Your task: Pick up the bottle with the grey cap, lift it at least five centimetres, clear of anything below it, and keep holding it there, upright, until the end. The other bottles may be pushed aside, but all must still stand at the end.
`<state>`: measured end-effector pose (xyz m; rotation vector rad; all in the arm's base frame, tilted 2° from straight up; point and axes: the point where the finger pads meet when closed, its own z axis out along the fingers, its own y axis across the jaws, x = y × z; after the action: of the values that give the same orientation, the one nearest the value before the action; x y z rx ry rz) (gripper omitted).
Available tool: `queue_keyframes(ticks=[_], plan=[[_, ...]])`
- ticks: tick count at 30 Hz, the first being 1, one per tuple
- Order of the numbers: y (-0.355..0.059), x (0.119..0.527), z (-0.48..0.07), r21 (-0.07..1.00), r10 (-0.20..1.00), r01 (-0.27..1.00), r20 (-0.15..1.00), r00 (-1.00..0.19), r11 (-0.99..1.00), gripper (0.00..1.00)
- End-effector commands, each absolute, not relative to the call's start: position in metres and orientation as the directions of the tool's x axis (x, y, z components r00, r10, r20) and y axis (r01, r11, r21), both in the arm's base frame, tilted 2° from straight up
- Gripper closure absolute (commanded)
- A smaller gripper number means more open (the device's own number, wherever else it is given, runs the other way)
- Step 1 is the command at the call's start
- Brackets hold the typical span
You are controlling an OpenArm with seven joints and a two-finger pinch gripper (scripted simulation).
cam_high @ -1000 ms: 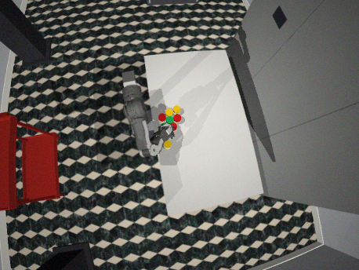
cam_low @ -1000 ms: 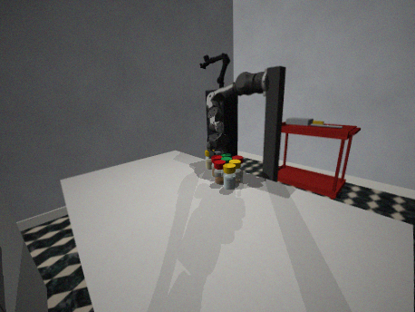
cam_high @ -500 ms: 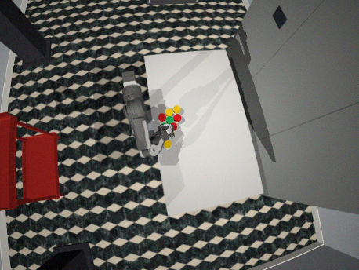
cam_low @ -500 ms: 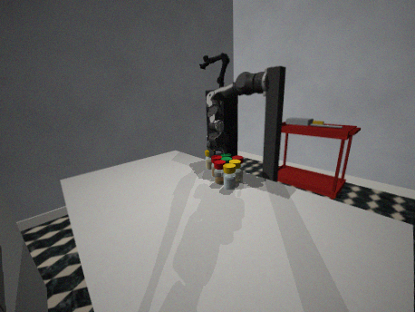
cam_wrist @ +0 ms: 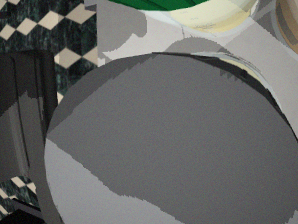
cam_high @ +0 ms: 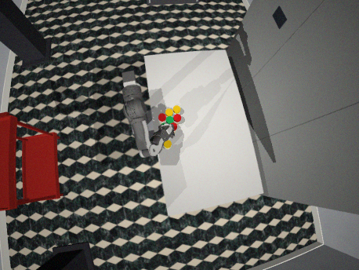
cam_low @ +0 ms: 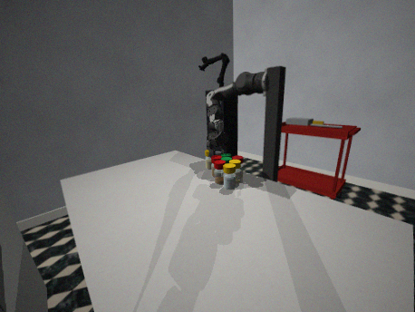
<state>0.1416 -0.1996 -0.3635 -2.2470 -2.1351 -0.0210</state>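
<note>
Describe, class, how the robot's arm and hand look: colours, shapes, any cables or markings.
The arm is built of rounded, matte mid-grey segments with a paler grey elbow piece. The hand is darker grey. No cables, labels or markings show. It hangs from a dark, square-edged post.
</note>
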Motion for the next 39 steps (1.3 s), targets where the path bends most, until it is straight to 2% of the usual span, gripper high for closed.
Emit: queue_keyframes(ticks=[1, 12, 13, 39], plan=[[-0.2005, 0.1434, -0.3619, -0.016, 0.998, 0.998, 0.036, 0.053, -0.053, 0.55], [-0.2013, 0.1442, -0.3612, -0.015, 0.998, 0.998, 0.034, 0.055, -0.055, 0.55], [-0.201, 0.1431, -0.3624, -0.016, 0.998, 0.998, 0.034, 0.054, -0.054, 1.0], [-0.2013, 0.1435, -0.3624, -0.014, 0.998, 0.998, 0.033, 0.054, -0.053, 1.0]])
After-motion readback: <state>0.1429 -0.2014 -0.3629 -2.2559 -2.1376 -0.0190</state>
